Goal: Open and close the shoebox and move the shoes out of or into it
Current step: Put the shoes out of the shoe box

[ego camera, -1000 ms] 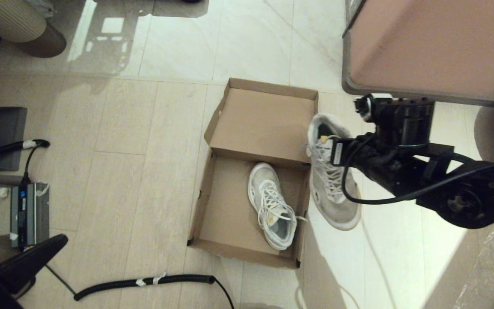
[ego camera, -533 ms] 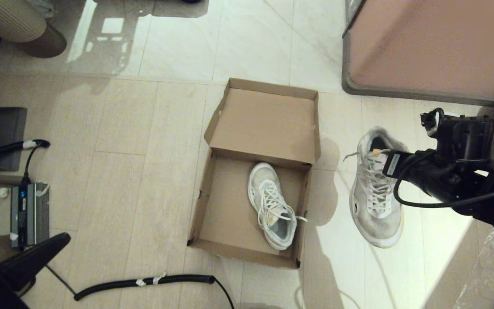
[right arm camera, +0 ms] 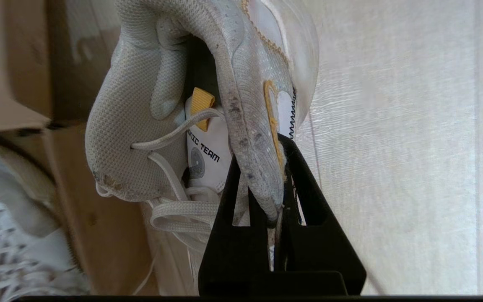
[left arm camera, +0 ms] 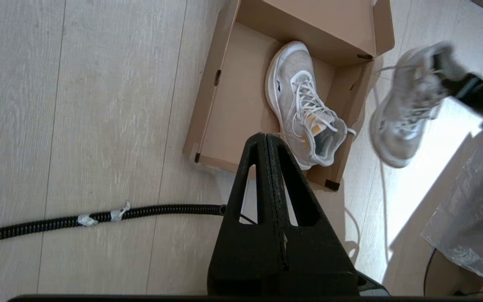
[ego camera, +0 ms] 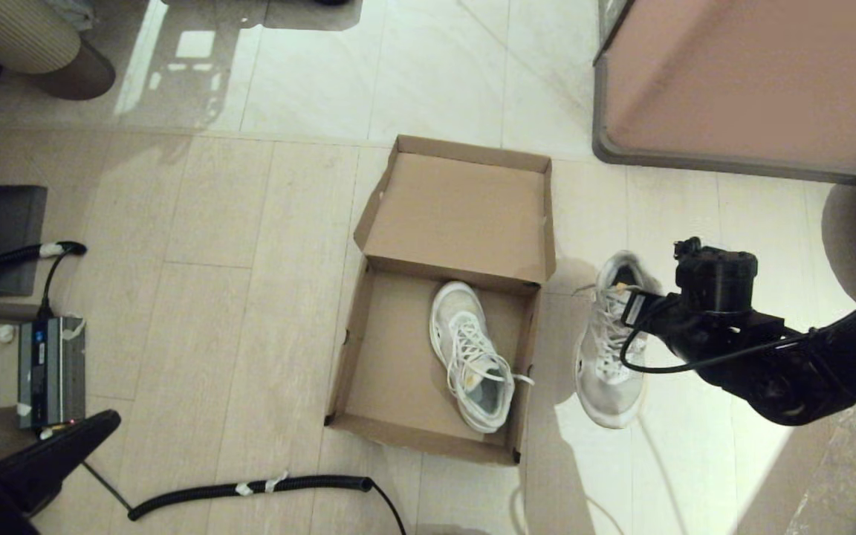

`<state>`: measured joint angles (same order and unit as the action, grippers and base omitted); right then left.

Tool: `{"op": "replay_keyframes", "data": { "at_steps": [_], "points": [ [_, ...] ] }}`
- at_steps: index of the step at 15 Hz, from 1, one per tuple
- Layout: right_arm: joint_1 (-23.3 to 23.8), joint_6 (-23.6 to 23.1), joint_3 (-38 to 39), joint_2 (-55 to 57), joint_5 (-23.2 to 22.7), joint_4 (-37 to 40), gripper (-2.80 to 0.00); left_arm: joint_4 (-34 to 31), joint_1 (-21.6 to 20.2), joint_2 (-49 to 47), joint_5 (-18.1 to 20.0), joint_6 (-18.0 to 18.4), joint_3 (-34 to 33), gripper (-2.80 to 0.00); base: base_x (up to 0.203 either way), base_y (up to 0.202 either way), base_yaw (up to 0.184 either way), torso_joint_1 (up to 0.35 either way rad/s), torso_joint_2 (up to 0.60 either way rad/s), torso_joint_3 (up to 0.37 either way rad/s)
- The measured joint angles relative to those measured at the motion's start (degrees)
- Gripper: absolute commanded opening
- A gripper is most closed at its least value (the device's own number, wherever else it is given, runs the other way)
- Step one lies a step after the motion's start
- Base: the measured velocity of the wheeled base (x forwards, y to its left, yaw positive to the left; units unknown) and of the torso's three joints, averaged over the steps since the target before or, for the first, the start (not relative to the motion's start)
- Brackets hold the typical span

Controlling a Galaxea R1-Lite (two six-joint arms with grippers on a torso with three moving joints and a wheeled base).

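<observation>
Here my right gripper (right arm camera: 276, 212) is pinched tight on the heel collar of one white mesh sneaker (ego camera: 608, 349), the fabric rim caught between my two black fingers (right arm camera: 304, 197) with barely any gap. In the head view that sneaker hangs at about three o'clock from the shoebox (ego camera: 368, 327), outside its right wall and apart from it, toe pointing toward six o'clock and heel toward twelve. Whether its sole already touches the floor tiles (ego camera: 250, 297) I cannot tell; it looks just above them, perhaps.

The shoebox lies open on the floor, its hinged lid (ego camera: 461, 215) folded back at twelve o'clock. The second sneaker (ego camera: 471, 355) lies inside, against the right wall, toe toward twelve o'clock, heel toward the five o'clock corner, one lace trailing over the box edge.

My left gripper (left arm camera: 268, 140) is parked low at about eight o'clock from the box, its fingers pressed together with nothing between them. A black corrugated cable (ego camera: 250, 489) lies on the floor at six to seven o'clock of the box. The large pinkish-brown block (ego camera: 755, 82) with a dark rim stands at about one o'clock, well apart from the box.
</observation>
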<state>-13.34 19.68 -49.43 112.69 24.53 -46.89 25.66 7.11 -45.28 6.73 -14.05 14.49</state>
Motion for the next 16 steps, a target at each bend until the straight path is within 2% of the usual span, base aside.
{"op": "replay_keyframes", "data": {
  "at_steps": [4,5,11,14,16],
  "points": [
    [0.0,-1.8,-5.0,7.7,-0.1,-1.3,-2.8,0.0,0.0,0.3,-0.1,0.0,0.0,-2.8,0.0,0.0,0.0,0.0,0.0,0.0],
    [0.1,-2.3,-6.3,9.1,-0.1,-1.3,0.0,0.0,0.0,0.3,-0.2,0.0,0.0,-2.8,0.0,0.0,0.0,0.0,0.0,0.0],
    [0.4,-4.2,-9.1,13.3,-0.1,-1.6,0.0,0.0,0.0,0.5,-0.3,0.1,0.0,-2.8,0.0,0.0,0.0,0.0,0.0,0.0],
    [-0.1,-4.9,-8.0,10.6,-0.3,-1.1,0.0,0.0,0.0,0.5,-0.3,0.1,-0.2,-2.8,0.0,0.0,0.0,0.0,0.0,0.0],
    [-2.8,-6.4,-4.7,6.3,-1.7,-1.0,0.0,0.0,0.0,0.5,-0.2,0.1,-0.6,-2.8,0.0,0.0,0.0,0.0,0.0,0.0]
  ]
}}
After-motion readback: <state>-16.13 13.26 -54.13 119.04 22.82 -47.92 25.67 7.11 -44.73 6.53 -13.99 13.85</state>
